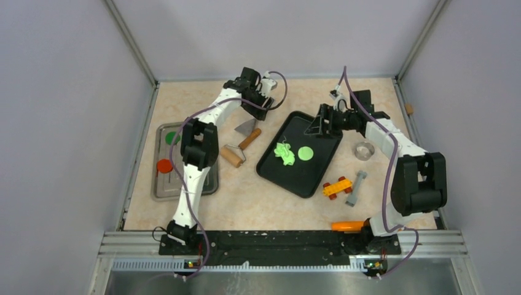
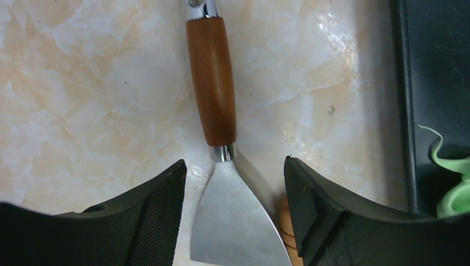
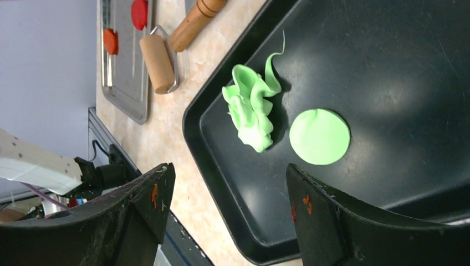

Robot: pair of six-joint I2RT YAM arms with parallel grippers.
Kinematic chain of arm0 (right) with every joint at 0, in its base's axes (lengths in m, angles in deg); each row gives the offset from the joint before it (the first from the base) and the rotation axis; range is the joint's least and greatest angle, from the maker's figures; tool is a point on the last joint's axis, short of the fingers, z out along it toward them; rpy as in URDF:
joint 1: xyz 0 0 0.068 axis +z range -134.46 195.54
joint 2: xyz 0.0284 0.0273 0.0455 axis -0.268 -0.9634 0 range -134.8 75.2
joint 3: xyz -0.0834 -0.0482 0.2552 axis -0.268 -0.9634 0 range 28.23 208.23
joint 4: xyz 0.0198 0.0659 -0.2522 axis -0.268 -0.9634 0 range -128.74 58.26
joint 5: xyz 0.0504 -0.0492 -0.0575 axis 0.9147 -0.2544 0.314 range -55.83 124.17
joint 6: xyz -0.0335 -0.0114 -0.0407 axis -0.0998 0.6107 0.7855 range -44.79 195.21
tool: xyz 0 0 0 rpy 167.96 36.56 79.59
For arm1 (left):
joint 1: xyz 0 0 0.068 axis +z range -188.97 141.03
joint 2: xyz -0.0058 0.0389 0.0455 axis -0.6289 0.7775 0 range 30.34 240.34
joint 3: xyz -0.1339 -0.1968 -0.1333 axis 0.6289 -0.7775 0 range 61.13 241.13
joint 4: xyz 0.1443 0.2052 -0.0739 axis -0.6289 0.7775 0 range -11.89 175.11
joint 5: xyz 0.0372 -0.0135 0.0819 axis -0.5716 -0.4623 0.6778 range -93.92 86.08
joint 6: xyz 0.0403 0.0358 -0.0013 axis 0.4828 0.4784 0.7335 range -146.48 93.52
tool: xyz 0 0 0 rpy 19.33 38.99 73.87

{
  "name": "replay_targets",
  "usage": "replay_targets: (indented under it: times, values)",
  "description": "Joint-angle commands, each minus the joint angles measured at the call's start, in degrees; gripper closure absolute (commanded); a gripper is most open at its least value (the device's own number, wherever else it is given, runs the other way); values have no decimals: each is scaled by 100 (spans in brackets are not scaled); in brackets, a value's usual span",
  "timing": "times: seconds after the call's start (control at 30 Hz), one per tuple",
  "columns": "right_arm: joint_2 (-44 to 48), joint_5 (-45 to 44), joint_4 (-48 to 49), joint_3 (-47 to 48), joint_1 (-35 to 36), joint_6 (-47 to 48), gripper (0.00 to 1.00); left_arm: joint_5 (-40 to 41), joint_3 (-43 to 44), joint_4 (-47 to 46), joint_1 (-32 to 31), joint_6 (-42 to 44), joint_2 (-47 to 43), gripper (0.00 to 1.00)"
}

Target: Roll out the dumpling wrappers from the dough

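Note:
A round lime-green dumpling wrapper (image 1: 305,152) lies flat on the black tray (image 1: 307,181), with a ragged crumpled scrap of green dough (image 1: 284,153) just left of it. Both show in the right wrist view, the wrapper (image 3: 320,136) and the dough (image 3: 252,108). My right gripper (image 1: 318,126) hovers over the tray's far end, open and empty (image 3: 227,172). My left gripper (image 1: 261,107) is open and empty (image 2: 234,166), above a scraper's metal blade (image 2: 233,221) and wooden handle (image 2: 210,83) on the table, left of the tray.
A small wooden roller (image 1: 232,155) lies beside the scraper (image 1: 247,132). A metal tray (image 1: 184,184) at the left holds a red disc (image 1: 163,165) and a green disc (image 1: 172,138). A metal ring cutter (image 1: 364,150), toy car (image 1: 336,187), grey piece (image 1: 356,187) and orange object (image 1: 347,225) lie right of the black tray.

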Motion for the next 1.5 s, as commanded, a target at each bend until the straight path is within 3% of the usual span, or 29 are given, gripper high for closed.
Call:
replay_targets:
  times: [0.0, 0.23, 0.3, 0.4, 0.5, 0.57, 0.67, 0.9, 1.1, 1.2, 1.33, 1.47]
  values:
    - [354, -88, -149, -91, -77, 227, 25, -31, 619, -112, 142, 99, 364, 34]
    - [484, -163, -398, -113, -214, 410, 25, -788, 1620, 433, 345, -220, 1109, 43]
    - [489, -178, -456, -89, -254, 457, 25, -988, 1562, 516, 348, -254, 1130, 46]
    - [497, -208, -453, -88, -301, 474, 25, -1070, 1513, 701, 329, -325, 1157, 59]
    - [509, -209, -427, -91, -310, 472, 25, -1094, 1414, 912, 320, -399, 1132, 63]
    - [501, -203, -406, -80, -314, 480, 26, -1207, 1321, 1042, 326, -360, 1087, 75]
    - [489, -160, -382, -27, -313, 555, 27, -1205, 1116, 1071, 328, -178, 916, 100]
    - [419, 227, -226, 406, -307, 1139, 30, -1038, -135, 21, 527, 289, -403, 100]
    - [627, 677, 349, 702, -263, 2417, 35, -2194, -221, 456, 645, 586, -1073, 100]
    - [725, 475, 227, 930, 41, 3543, 36, -2865, -375, 702, 644, 485, -1416, 100]
    - [858, -296, -250, 1161, 962, 5540, 37, -3852, -648, 1088, 637, 321, -1732, 100]
    - [1235, -1138, 309, 790, 1738, 6994, 37, -4530, -1092, 1332, 612, 56, -2042, 100]
